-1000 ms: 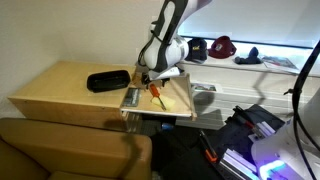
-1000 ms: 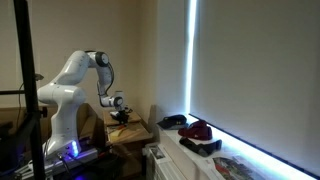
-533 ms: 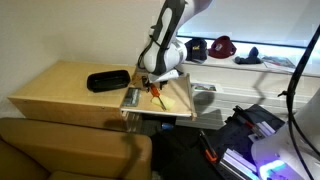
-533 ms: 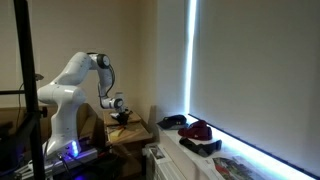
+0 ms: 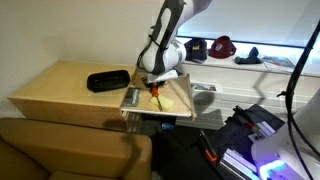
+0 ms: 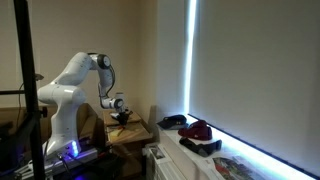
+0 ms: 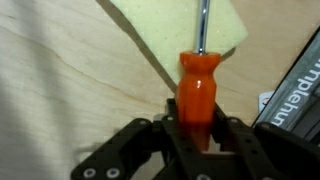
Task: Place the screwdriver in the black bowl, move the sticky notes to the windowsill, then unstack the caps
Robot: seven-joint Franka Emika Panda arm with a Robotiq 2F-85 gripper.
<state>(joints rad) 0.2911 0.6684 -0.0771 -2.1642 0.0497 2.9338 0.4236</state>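
hand [image 7: 197,125] is down low over the counter [image 7: 60,90] with its fingers [image 7: 228,135] pressed in on both sides of the orange handle of the screwdriver [image 7: 197,85], so it's pinching it, not spread wide

in the wrist view the handle sits dead centre and the thin silver shaft runs straight off toward 12 o'clock. It lies across the sticky notes [image 7: 185,30], a pale yellow pad whose corner points back toward 6 o'clock and ends just beside the handle. Can't tell if the screwdriver is touching the wood or a hair off it

going outward, in an exterior view the white arm [image 5: 165,25] comes down from 12 o'clock and the hand hangs over the 3 o'clock end of the counter. The black bowl [image 5: 108,80] sits at 9 o'clock from the hand, well apart from it. There's a small grey thing [image 5: 130,97] at about 8 o'clock, near the counter's front edge

the windowsill [image 5: 265,68] runs off at roughly 2 o'clock from the hand, and the caps [image 5: 197,47] are up there. The dark one has the red one [image 5: 223,44] right beside it at 3 o'clock, and it's too small to tell if they overlap

in an exterior view that's pretty dim, the arm [image 6: 75,75] bends down to the counter and the caps [image 6: 185,126] lie on the sill under the bright window edge
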